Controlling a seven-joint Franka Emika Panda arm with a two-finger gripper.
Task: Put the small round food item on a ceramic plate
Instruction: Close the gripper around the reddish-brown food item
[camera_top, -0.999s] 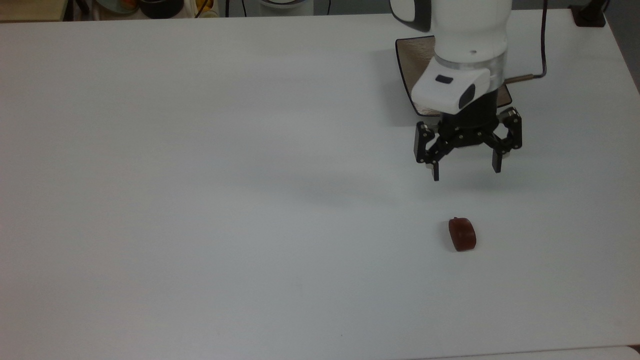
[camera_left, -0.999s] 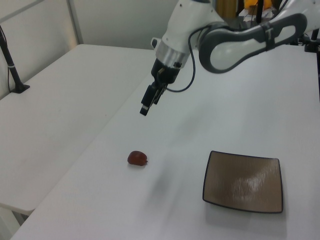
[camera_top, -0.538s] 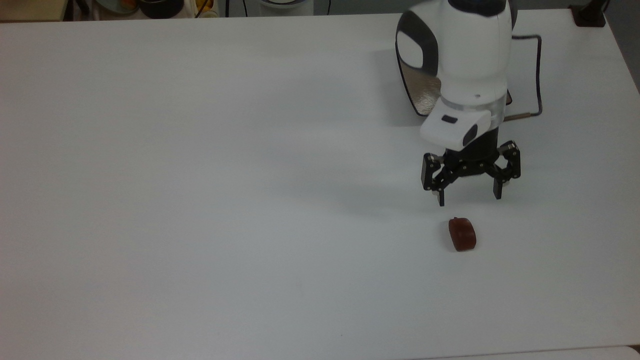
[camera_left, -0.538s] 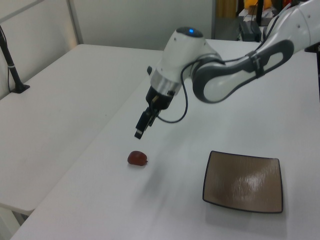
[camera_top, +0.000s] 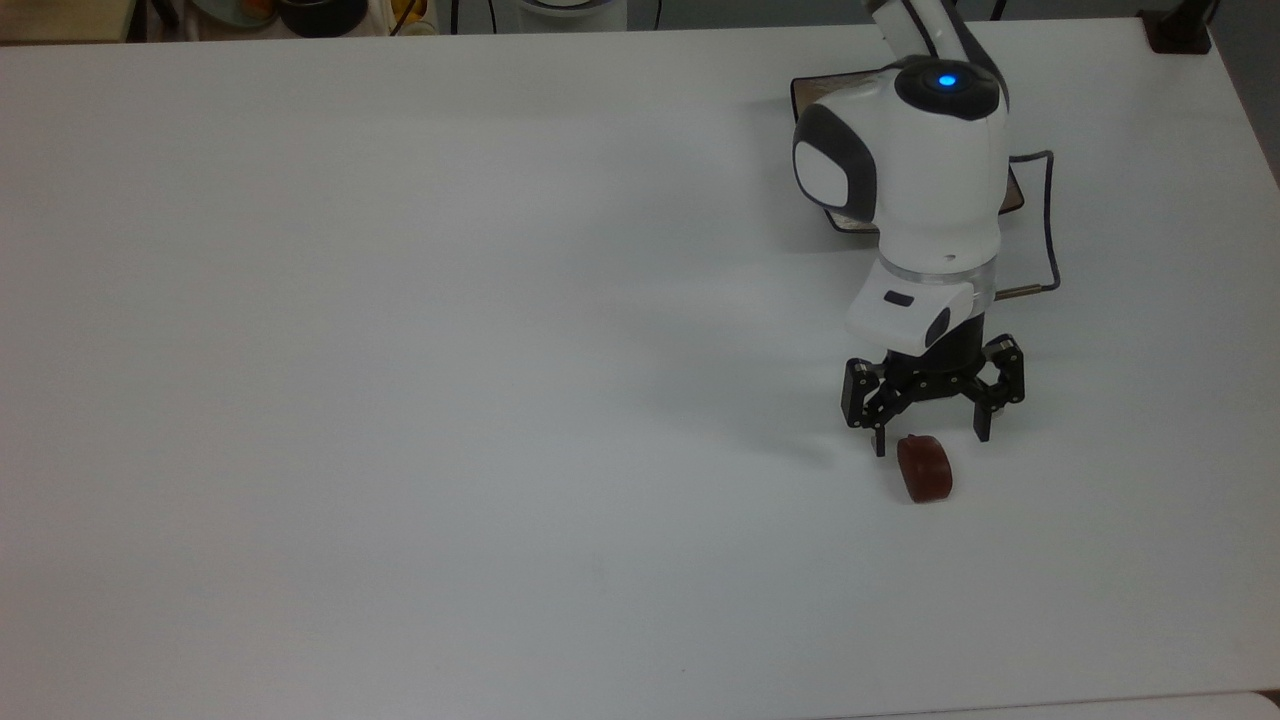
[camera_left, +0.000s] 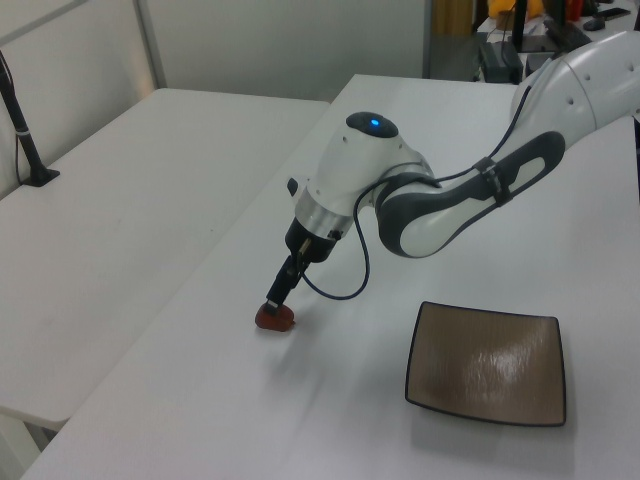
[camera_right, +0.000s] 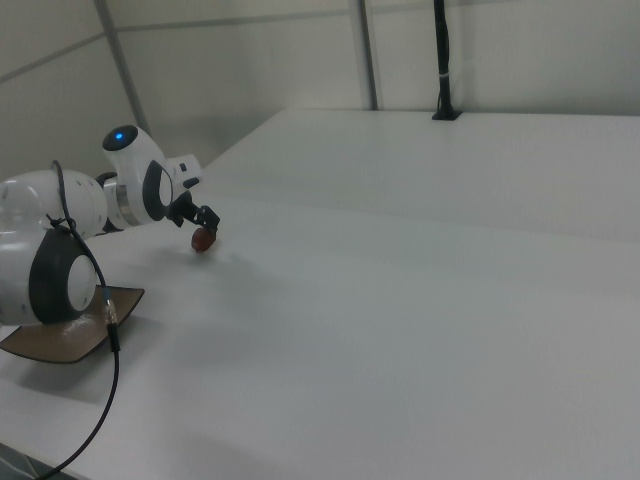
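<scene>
The small round food item (camera_top: 925, 470) is a glossy reddish-brown lump lying on the white table, in the top view's lower right. My gripper (camera_top: 930, 441) is open and low over it, with one fingertip on each side of its upper end. The left view shows the gripper (camera_left: 274, 303) pointing down right at the food item (camera_left: 275, 320). In the right view the food item (camera_right: 203, 241) sits just under the gripper (camera_right: 206, 228). The ceramic plate (camera_left: 487, 363) is square, brown and bare. In the top view my arm covers most of the plate (camera_top: 812, 92).
A black cable (camera_top: 1047, 225) loops from my wrist beside the plate. A black post base (camera_top: 1178, 32) stands at the table's far right corner in the top view. Bowls (camera_top: 320, 14) sit beyond the far edge. A second table (camera_left: 110, 230) adjoins at the left view's left.
My arm has swung away from the plate and come down over the food item. The fingers have stayed open. The food item has not moved.
</scene>
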